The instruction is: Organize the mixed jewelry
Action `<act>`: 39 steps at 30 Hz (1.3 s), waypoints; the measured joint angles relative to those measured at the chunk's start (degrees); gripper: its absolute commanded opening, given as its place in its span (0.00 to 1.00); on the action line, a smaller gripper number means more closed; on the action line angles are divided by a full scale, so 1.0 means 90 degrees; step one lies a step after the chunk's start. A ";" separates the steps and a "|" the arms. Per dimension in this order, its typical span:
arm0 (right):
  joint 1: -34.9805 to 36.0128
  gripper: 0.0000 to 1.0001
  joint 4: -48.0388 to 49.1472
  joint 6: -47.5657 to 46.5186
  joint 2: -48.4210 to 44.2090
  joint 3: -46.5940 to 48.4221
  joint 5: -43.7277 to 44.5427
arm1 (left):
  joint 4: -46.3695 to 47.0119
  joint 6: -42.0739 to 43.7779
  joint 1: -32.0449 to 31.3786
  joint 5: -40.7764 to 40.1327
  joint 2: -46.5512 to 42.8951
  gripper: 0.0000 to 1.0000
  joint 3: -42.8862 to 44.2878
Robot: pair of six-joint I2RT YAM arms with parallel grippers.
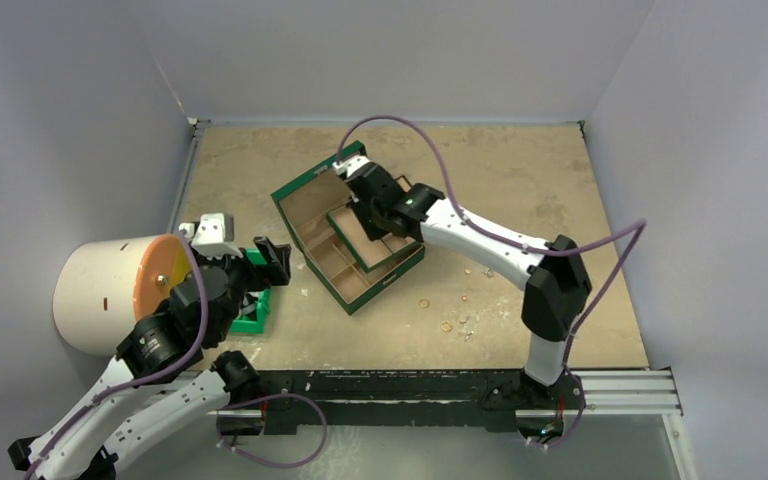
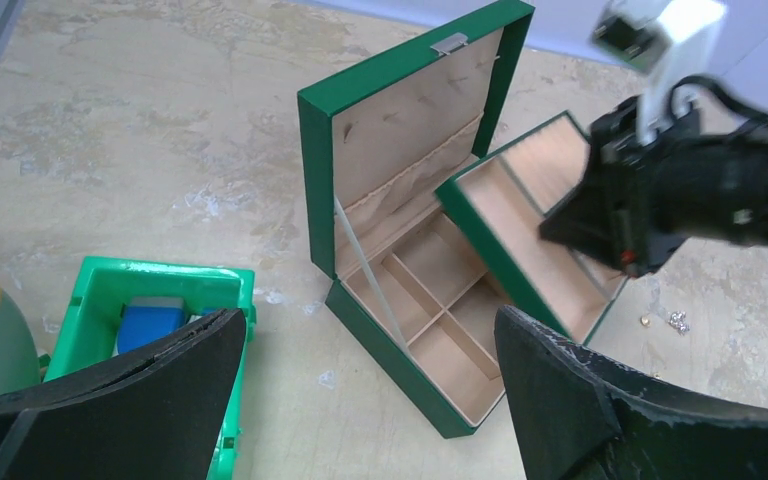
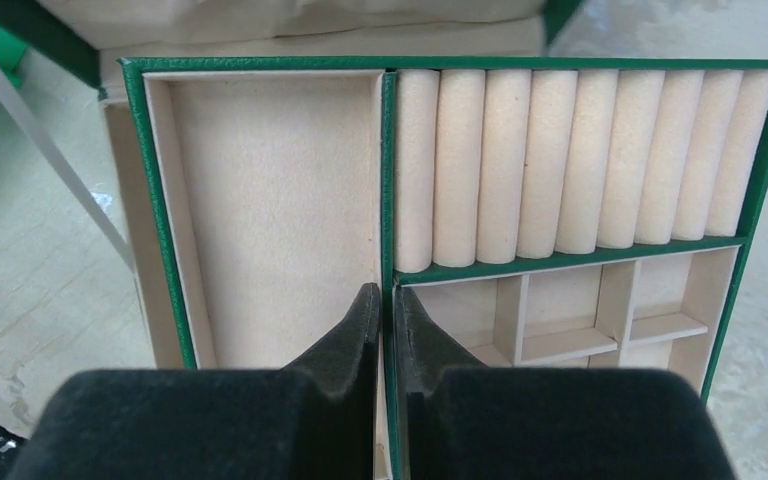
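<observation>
- The green box (image 1: 378, 287) stands open on the table (image 1: 520, 170), with its lid raised on the side far from the arm bases.
- A tray (image 3: 270, 200) with green rims lies crosswise over the green box. In the left wrist view it is tilted, with one end higher than the box's lower compartments.
- The right gripper (image 3: 387, 310) is above the green box. Its two fingers are pressed almost together and pinch the thin green wall in the middle of the tray.
- On one side of this wall is a flat bare compartment, and on the other side is the row of tan cushion rolls (image 3: 570, 160).
- The mixed jewelry (image 1: 447, 326) lies loose on the table beside the green box, on the side toward the right arm's base. It is a few tiny pieces, near the box but not touching it.
- In the left wrist view, a silver piece (image 2: 678, 321) and a gold piece (image 2: 646, 320) lie just past the tray's corner.
- The left gripper (image 2: 370, 318) hangs on the other side of the green box, with its fingers spread wide and nothing between them.
- A small green bin (image 1: 253, 312) stands near this same side of the green box, with a blue item (image 2: 150, 325) inside it.
- A white cylinder with an orange end (image 1: 100, 290) is farther from the green box than the bin.
</observation>
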 measured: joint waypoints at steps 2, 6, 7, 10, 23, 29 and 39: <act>0.0180 0.00 -0.0041 -0.0010 0.0333 0.0194 0.0056 | -0.0002 -0.0005 0.0000 -0.0034 -0.0036 0.95 0.0000; 0.0413 0.00 -0.0056 -0.0012 0.0782 0.0372 0.0126 | -0.0015 -0.0029 0.0000 -0.0114 -0.0080 0.95 0.0000; 0.0447 0.00 -0.0068 -0.0010 0.0865 0.0393 0.0131 | -0.0019 -0.0049 0.0000 -0.0131 -0.0090 0.95 0.0000; 0.0495 0.00 -0.0117 -0.0007 0.1064 0.0449 0.0126 | -0.0053 -0.0053 0.0000 -0.0165 -0.0126 0.95 0.0000; 0.0651 0.00 -0.0187 0.0019 0.1523 0.0619 0.0175 | -0.0097 -0.0058 0.0000 -0.0250 -0.0219 0.95 0.0000; 0.0784 0.00 -0.0182 0.0075 0.1654 0.0724 0.0185 | -0.0100 -0.0058 0.0000 -0.0255 -0.0219 0.95 0.0000; 0.0974 0.00 -0.0185 0.0148 0.1775 0.0763 0.0262 | -0.0097 -0.0058 0.0000 -0.0262 -0.0219 0.95 0.0000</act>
